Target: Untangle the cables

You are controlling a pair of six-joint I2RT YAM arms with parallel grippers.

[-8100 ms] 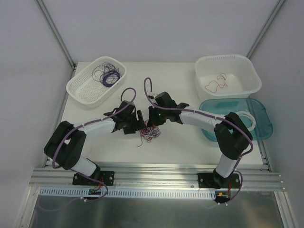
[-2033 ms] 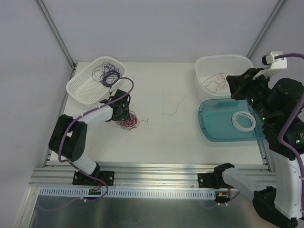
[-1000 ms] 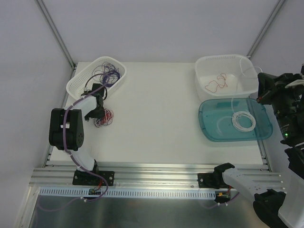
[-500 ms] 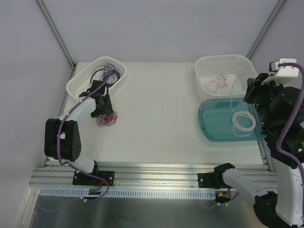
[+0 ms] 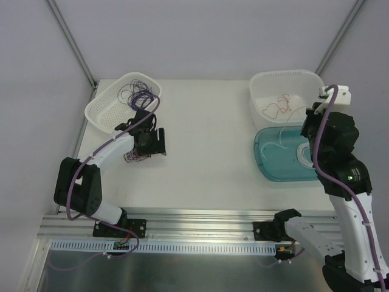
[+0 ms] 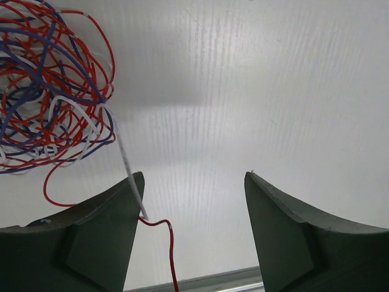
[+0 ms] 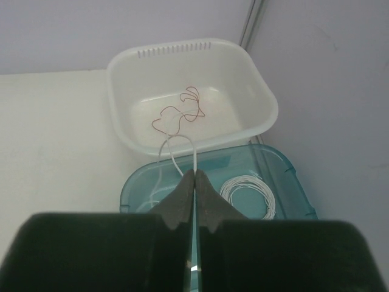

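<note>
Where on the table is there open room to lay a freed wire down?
Free: the table middle between the left gripper and the teal tray, and the far strip between the basket and the white tub. Crowded: the left side, around the wire tangle.

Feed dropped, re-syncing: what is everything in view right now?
cable tangle: one, red, purple and white, on the table, left
basket: one, white, far left
purple cables: one bunch, in the basket
tub: one, white, far right
red cable: one, in the tub
tray: one, teal, before the tub
white coil: one, in the tray
white strand: one, gripped, trailing toward the tray
left pincer: one, dark, open, beside the tangle
right pincer: one, dark, shut on the white strand
</note>
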